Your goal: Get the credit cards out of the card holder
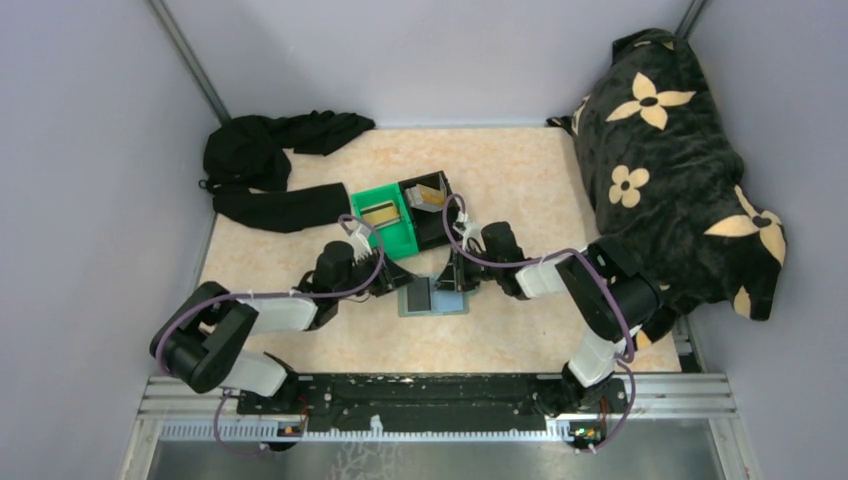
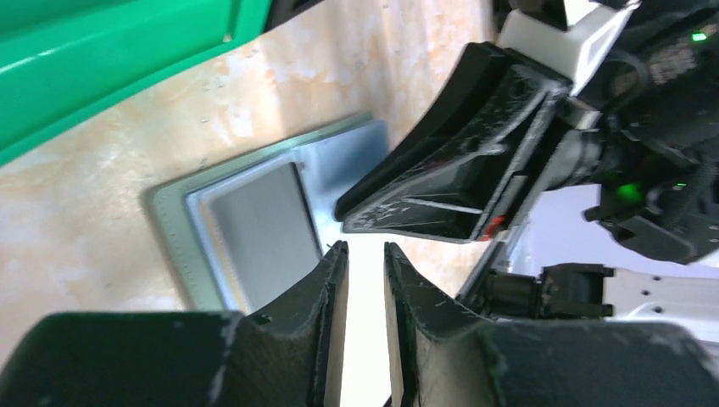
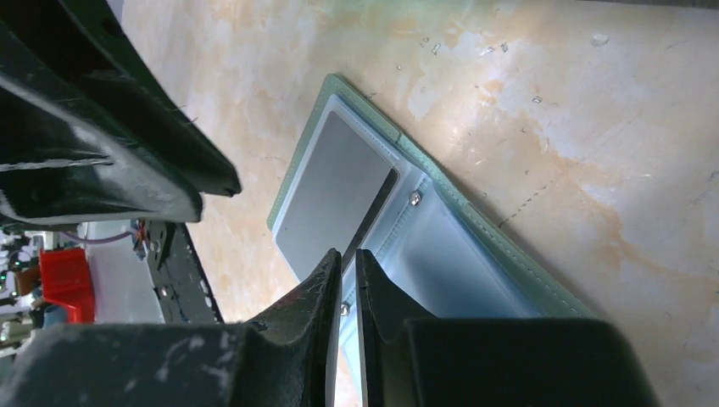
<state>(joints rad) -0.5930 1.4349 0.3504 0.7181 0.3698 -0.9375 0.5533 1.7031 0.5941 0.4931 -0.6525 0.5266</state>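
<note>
Left gripper [image 2: 365, 250] fingers fill the bottom of its wrist view, pressed nearly together with only a narrow slit between them and nothing visibly pinched. Their tips hover at the back edge of the card holder [image 3: 475, 254]. The right gripper [image 3: 349, 254] is likewise drawn almost shut on nothing, tips at the central fold.

The card holder lies open and flat at the middle of the counter [image 1: 520, 180], somewhat toward the near edge. One pale grey card [image 3: 335, 191] sits in the pocket of its left panel; the right panel's clear pocket appears empty.

Toward the back edge, a green bin [image 1: 400, 238] holds a tan-gold card [image 1: 380, 213], and the adjoining black bin [image 1: 432, 228] holds another card [image 1: 425, 195].

Step in hand, as judged: extraction of the last card. The next move calls for:
- one gripper to pin the soft holder down;
- the other to part its fingers slightly, catch the exposed card edge, and slide it out along the pocket.
</note>
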